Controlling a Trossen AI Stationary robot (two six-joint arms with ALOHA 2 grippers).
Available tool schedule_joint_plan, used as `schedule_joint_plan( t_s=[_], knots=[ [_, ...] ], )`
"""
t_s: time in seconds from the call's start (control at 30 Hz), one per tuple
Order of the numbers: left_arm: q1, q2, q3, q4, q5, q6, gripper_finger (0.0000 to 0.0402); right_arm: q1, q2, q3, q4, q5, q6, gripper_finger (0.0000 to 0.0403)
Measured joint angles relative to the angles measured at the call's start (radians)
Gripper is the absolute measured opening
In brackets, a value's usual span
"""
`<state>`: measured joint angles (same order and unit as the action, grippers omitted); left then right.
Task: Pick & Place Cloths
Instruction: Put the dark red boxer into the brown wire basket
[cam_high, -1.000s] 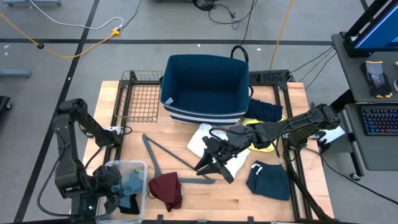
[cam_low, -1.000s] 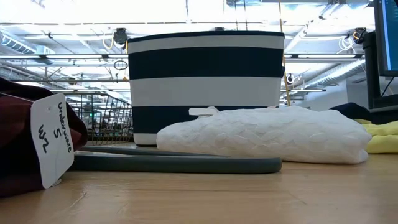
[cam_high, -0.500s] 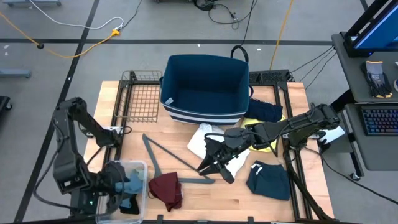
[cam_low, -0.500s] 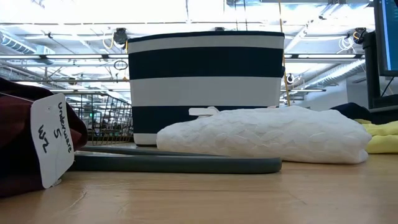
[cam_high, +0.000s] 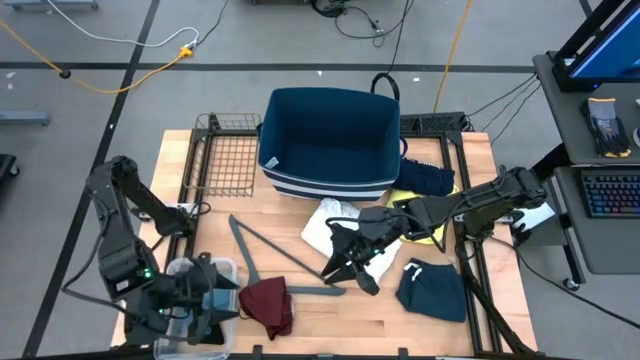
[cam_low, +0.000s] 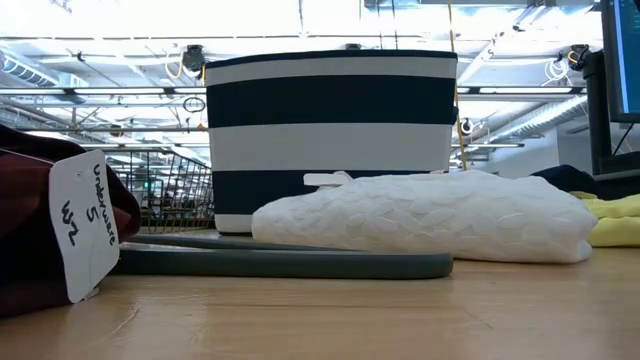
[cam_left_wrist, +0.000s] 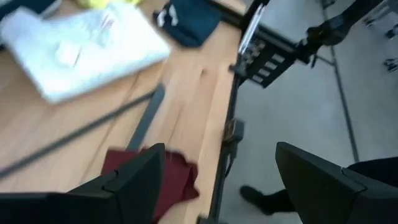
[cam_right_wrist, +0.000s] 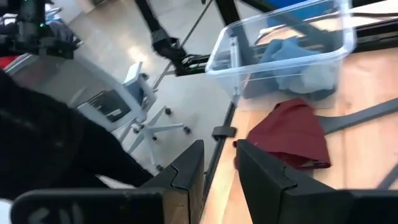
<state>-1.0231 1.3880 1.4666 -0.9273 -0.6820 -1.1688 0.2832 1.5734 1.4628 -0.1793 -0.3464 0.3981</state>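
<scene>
A white cloth (cam_high: 345, 232) lies flat on the table mid-right and fills only part of the low view, right of centre (cam_low: 430, 215). Beside it lie a yellow cloth (cam_high: 428, 234), a navy one (cam_high: 432, 288) and a dark one (cam_high: 424, 178). A maroon cloth (cam_high: 267, 305) with a paper tag (cam_low: 85, 225) lies near the front edge. Blue and teal cloths (cam_right_wrist: 292, 62) sit in a clear bin (cam_high: 190, 272). My right gripper (cam_high: 347, 272) hovers partly open over the white cloth's near edge. My left gripper (cam_high: 208, 298), open and empty, is over the bin, facing the maroon cloth (cam_left_wrist: 165, 180).
A navy striped basket (cam_high: 330, 140) stands at the far middle, with a wire basket (cam_high: 228, 158) to its left. A grey plastic hanger (cam_high: 268, 255) lies between the white and maroon cloths. Bare wood shows along the near edge.
My left arm has swung over the bin and turned its wrist toward the table's right, so that its gripper now faces the maroon cloth. The right arm has barely moved. The cloths lie as before.
</scene>
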Motion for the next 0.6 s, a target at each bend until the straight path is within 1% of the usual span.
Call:
schedule_joint_plan(
  t_s=[0.07, 0.2, 0.33, 0.47, 0.6],
  knots=[
    [0.027, 0.0, 0.0, 0.053, 0.0, 0.076, 0.031, 0.0, 0.0, 0.0, -0.002, -0.027, -0.003, 0.0086],
    [0.085, 0.02, 0.001, 0.14, 0.005, 0.217, 0.031, 0.008, -0.001, 0.0, -0.047, -0.025, -0.023, 0.0086],
    [0.145, 0.065, 0.001, 0.175, 0.095, 0.324, 0.031, 0.016, -0.001, 0.0, -0.078, -0.025, -0.026, 0.0086],
    [0.202, 0.12, 0.001, 0.165, 0.202, 0.37, 0.031, 0.02, -0.001, 0.0, -0.109, -0.024, -0.035, 0.0086],
    [0.249, 0.168, 0.001, 0.148, 0.28, 0.394, 0.031, 0.02, -0.001, 0.0, -0.139, -0.023, -0.057, 0.0086]
  ],
)
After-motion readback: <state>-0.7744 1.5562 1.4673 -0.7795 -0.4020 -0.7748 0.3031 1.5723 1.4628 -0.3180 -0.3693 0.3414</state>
